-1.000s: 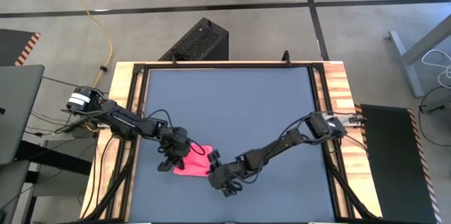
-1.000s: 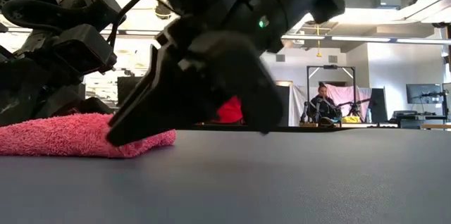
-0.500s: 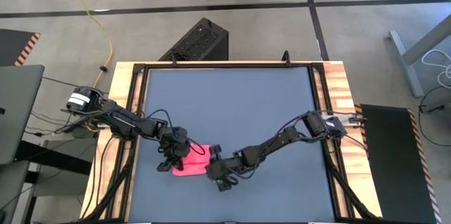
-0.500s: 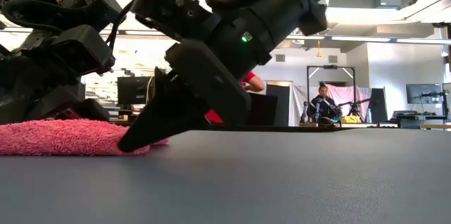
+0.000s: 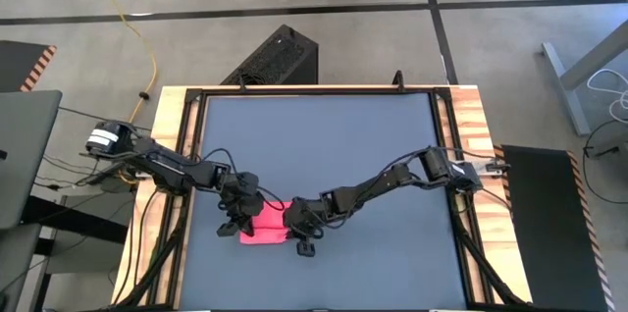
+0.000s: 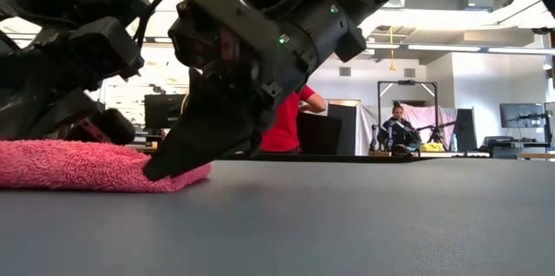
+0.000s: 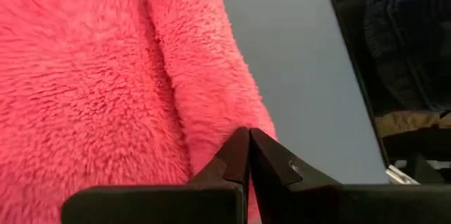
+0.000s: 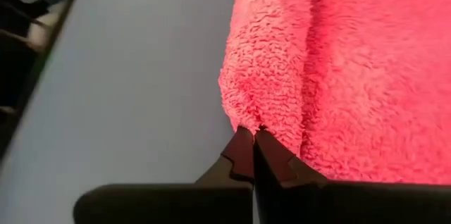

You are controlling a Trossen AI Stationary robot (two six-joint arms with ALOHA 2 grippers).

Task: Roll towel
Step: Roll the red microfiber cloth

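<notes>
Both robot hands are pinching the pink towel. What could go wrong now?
1. The right hand is shut on only the very edge of the towel, so the cloth might slip out when it lifts.
2. The left hand pinches just an edge as well, so that side could pull free.
3. The hands sit close together in the high view, so the arms might bump while rolling.

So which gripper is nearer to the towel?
Neither is clearly nearer: both touch it. The left gripper, shut, is at the towel's left edge; the right gripper, shut, pinches its right edge.
</notes>
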